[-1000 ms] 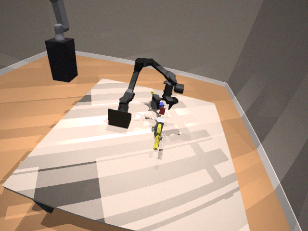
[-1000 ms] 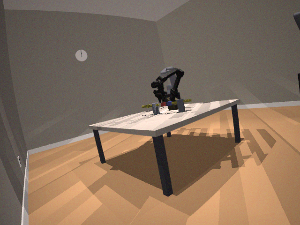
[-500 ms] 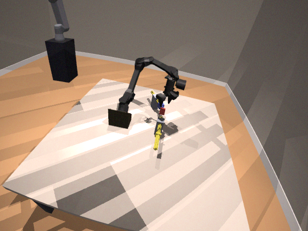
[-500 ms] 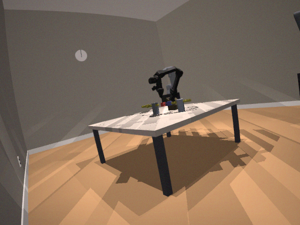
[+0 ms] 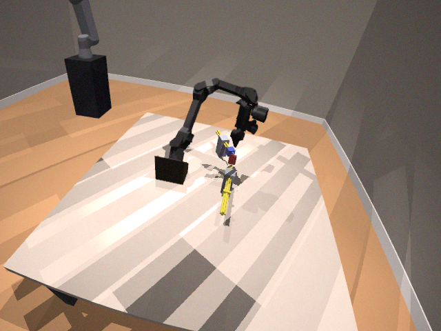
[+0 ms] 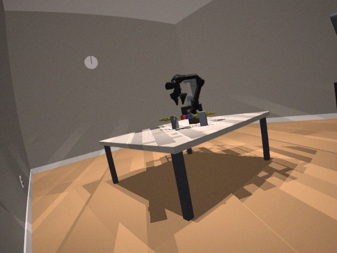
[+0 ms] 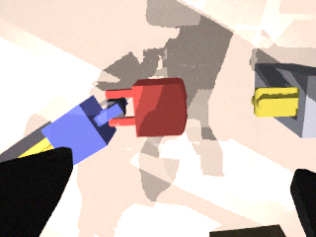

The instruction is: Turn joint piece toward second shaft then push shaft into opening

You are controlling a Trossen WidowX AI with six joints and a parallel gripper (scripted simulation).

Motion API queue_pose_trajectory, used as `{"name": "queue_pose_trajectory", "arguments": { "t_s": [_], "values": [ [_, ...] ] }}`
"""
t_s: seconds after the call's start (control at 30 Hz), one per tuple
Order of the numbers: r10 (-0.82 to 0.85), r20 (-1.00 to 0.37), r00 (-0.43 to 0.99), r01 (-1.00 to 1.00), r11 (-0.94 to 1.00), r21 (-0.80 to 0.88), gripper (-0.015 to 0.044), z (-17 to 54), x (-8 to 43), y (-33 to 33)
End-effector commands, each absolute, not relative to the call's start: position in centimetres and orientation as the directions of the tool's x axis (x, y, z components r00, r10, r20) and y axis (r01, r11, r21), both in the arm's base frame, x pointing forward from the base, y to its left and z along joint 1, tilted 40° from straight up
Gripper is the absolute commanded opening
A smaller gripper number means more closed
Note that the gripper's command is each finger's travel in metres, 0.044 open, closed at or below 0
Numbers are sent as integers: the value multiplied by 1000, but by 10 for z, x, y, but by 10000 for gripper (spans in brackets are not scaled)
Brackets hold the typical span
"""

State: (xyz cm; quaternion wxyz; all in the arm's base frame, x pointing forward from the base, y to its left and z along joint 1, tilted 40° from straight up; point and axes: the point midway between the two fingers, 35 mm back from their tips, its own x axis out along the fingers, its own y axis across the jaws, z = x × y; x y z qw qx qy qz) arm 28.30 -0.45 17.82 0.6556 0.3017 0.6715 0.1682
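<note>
The red joint piece (image 5: 232,158) (image 6: 182,117) (image 7: 160,109) hangs on hinges from the blue fork (image 5: 230,150) (image 6: 189,116) (image 7: 79,130) on the fixed yellow shaft (image 6: 210,112) (image 7: 37,148). In the wrist view its far face turns right, roughly in line with the second yellow shaft (image 5: 225,199) (image 6: 164,119) (image 7: 281,103). The opening's inside is hidden. A gap separates that shaft's tip from the red piece. The tip sticks a little out of its grey block (image 5: 224,185) (image 6: 174,124) (image 7: 308,111). My gripper (image 5: 235,144) (image 6: 180,104) (image 7: 184,171) is open and empty above the joint, touching nothing.
The fixed shaft's grey block (image 5: 221,147) (image 6: 202,118) stands beyond the joint in the top view. The arm's dark base plate (image 5: 171,169) stands on the table (image 5: 124,227) (image 6: 160,141) to the left. A second arm on a black pedestal (image 5: 89,85) stands far off.
</note>
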Motion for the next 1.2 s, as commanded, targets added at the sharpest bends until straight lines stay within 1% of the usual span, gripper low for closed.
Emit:
{"name": "queue_pose_trajectory", "arguments": {
  "t_s": [0.0, 0.27, 0.5, 0.7, 0.93, 1.17],
  "values": [
    [643, -765, 42, 107, 758, 643, 440, 183, 283, -9],
    [639, -768, 47, 135, 758, 638, 440, 182, 282, -10],
    [686, -727, 27, 346, 676, 650, 440, 165, 284, -15],
    [726, -687, 16, 520, 581, 626, 440, 151, 285, -20],
    [771, -637, 11, 699, 449, 556, 440, 135, 285, -24],
    [813, -583, 15, 843, 303, 445, 440, 119, 284, -29]
  ]
}}
